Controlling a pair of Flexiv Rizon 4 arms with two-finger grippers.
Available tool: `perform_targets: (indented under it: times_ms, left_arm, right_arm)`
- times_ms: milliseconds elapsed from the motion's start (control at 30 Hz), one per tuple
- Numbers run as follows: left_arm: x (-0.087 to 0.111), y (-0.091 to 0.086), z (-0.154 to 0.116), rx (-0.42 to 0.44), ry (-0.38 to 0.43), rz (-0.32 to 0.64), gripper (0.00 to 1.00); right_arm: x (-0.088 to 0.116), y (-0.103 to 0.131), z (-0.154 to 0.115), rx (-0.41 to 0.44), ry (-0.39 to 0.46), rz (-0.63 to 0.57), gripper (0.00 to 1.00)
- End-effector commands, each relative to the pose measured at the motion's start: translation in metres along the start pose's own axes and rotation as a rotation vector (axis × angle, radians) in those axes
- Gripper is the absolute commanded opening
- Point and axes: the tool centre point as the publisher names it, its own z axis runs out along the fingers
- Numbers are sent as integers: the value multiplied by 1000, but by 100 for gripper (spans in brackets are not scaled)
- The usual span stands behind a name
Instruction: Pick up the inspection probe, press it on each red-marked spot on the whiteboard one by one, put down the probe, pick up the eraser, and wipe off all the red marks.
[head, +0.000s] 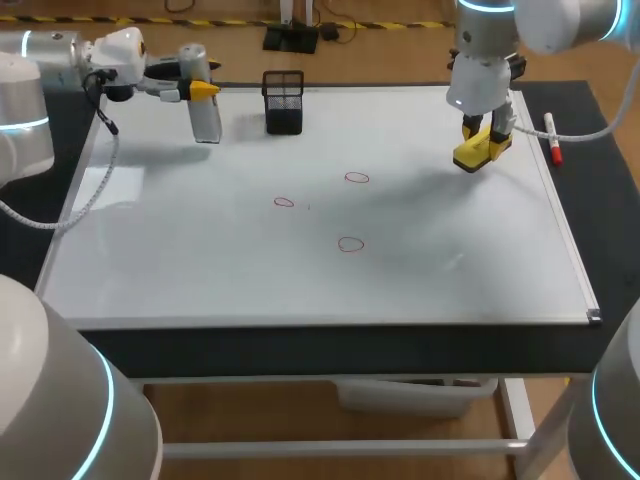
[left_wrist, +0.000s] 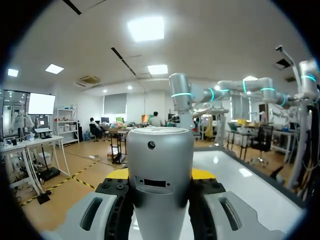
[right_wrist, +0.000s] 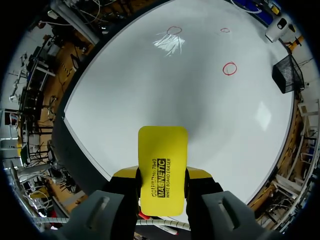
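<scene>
Right gripper (head: 487, 140) grips the eraser (head: 474, 156) above the whiteboard (head: 200, 260). Left gripper (head: 200, 92) grips the probe (head: 207, 125). The eraser should be lowered flat onto the nearest mark (head: 357, 178), with even pressure.

The basket (head: 284, 101) stands on the whiteboard (head: 200, 260), close to its far edge. Just left of the basket, the probe (head: 207, 122) hangs upright over the board, clamped in the left gripper (head: 203, 92). Well to the basket's right, near the board's right edge, the eraser (head: 480, 152) sits between the fingers of the right gripper (head: 487, 132). Further right than the eraser, a marker (head: 551, 138) lies on the table (head: 600, 180) beside the board. Three marks lie nearer than the basket: one (head: 284, 202) straight in front, one (head: 357, 178) in front and right, and one (head: 350, 244) nearest the front.
</scene>
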Motion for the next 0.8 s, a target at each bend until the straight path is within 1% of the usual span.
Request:
perform_targets:
  times_ms: [33,200,433,800]
  left_arm:
    - [-1,-5,-8,-5,-23,0,0]
    - [-9,0,-14,-9,-41,-8,0]
    - [-11,1,-18,0,-65,-20,0]
    - [-11,1,-18,0,-65,-20,0]
  right_arm:
    - [0,-1,-1,2,5,-1,0]
    - [0,-1,-1,2,5,-1,0]
    - [0,-1,-1,2,5,-1,0]
    - [0,-1,-1,2,5,-1,0]
